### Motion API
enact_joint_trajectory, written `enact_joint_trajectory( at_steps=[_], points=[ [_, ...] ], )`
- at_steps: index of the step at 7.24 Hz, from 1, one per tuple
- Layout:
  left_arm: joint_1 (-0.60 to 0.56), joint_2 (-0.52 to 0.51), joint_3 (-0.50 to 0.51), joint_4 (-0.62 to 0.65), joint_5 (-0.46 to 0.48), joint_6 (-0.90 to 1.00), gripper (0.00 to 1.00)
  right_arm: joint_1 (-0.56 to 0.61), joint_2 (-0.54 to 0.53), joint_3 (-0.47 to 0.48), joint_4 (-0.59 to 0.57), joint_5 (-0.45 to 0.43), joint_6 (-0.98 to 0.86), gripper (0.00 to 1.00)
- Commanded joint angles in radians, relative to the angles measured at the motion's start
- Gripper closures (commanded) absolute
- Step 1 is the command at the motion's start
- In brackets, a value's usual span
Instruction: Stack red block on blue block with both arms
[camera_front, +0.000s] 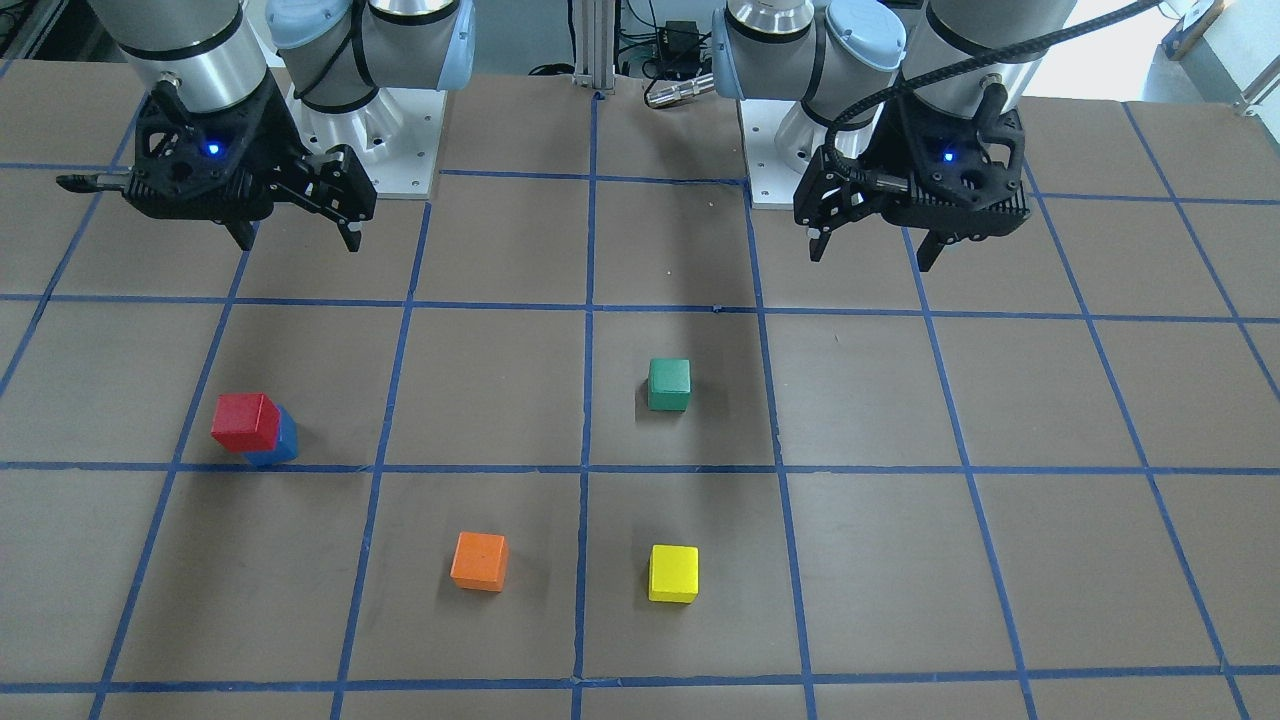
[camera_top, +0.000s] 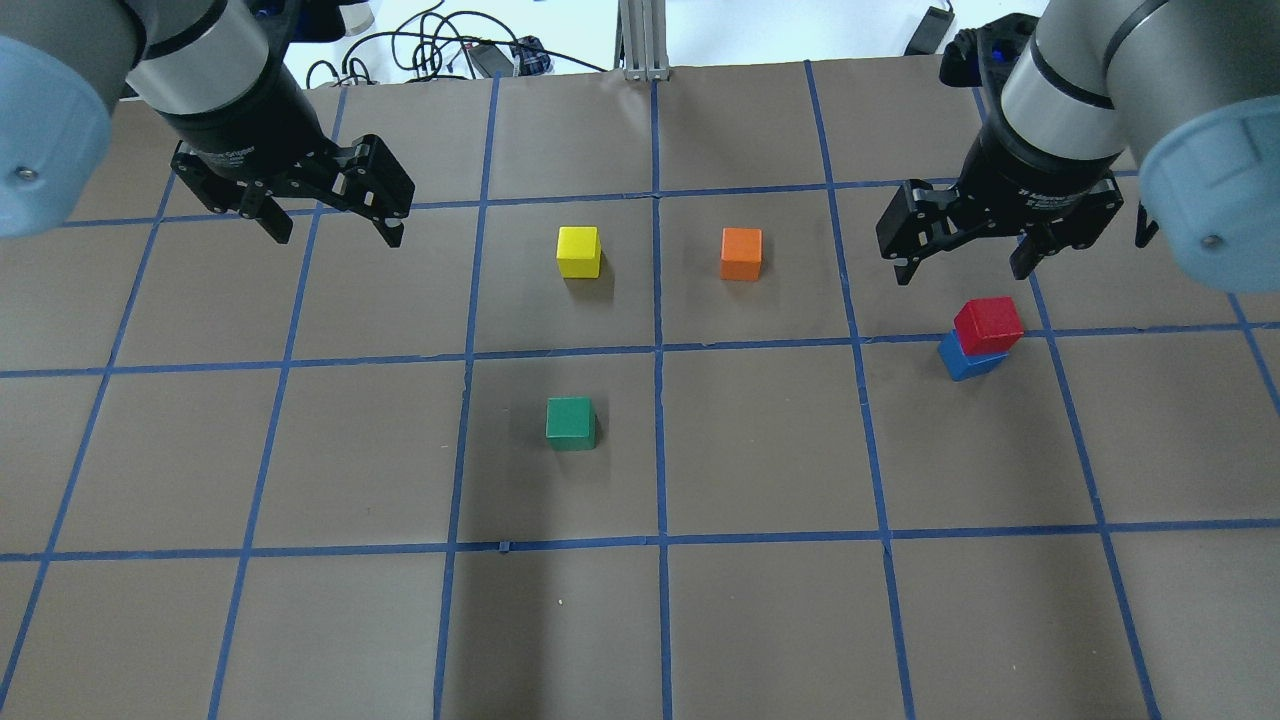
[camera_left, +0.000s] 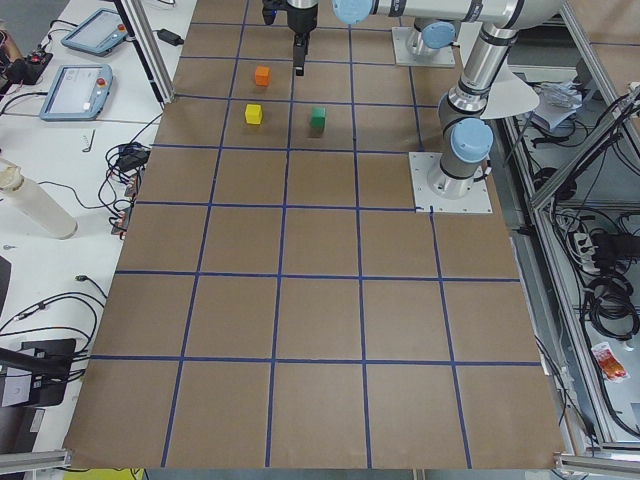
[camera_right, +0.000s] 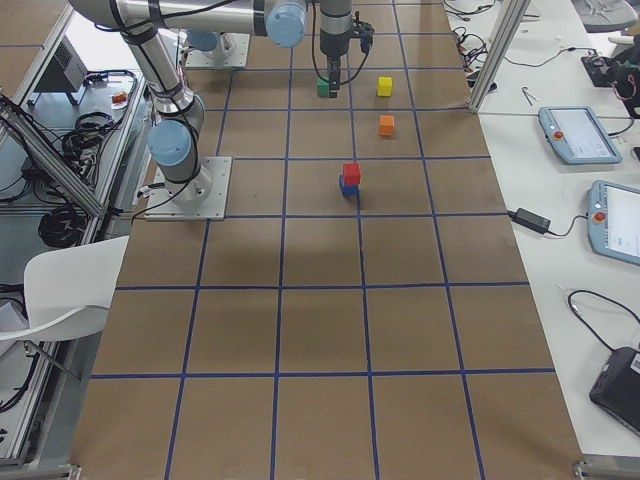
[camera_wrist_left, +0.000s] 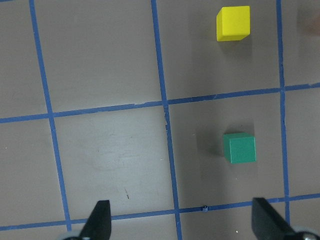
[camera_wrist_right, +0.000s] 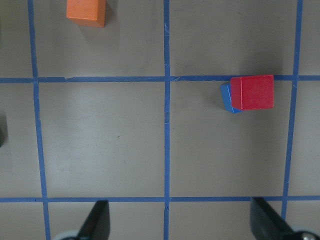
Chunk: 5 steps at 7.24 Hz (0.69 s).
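Observation:
The red block (camera_front: 245, 421) sits on top of the blue block (camera_front: 284, 446), slightly offset and turned; the pair also shows in the overhead view, red (camera_top: 988, 325) on blue (camera_top: 962, 362), and in the right wrist view (camera_wrist_right: 252, 92). My right gripper (camera_top: 960, 275) is open and empty, raised above the table just beyond the stack, apart from it. My left gripper (camera_top: 338, 238) is open and empty, raised over the table's left side, far from the stack.
A green cube (camera_top: 570, 423) stands near the table's middle. A yellow cube (camera_top: 579, 251) and an orange cube (camera_top: 741, 253) stand farther out, side by side. Blue tape lines grid the brown table (camera_top: 760, 620).

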<state>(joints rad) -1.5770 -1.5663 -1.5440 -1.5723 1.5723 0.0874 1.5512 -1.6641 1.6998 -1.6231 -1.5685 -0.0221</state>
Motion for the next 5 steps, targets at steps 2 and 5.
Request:
enact_joint_trajectory(
  at_steps=[2,5],
  points=[
    [0.0,0.0,-0.001,0.0,0.0,-0.002,0.0,-0.002,-0.022,-0.005,0.02,-0.005,-0.001,0.0],
    [0.0,0.0,-0.001,0.0,0.0,0.0,0.0,-0.003,-0.02,0.003,0.022,-0.008,-0.001,0.0]
  ],
)
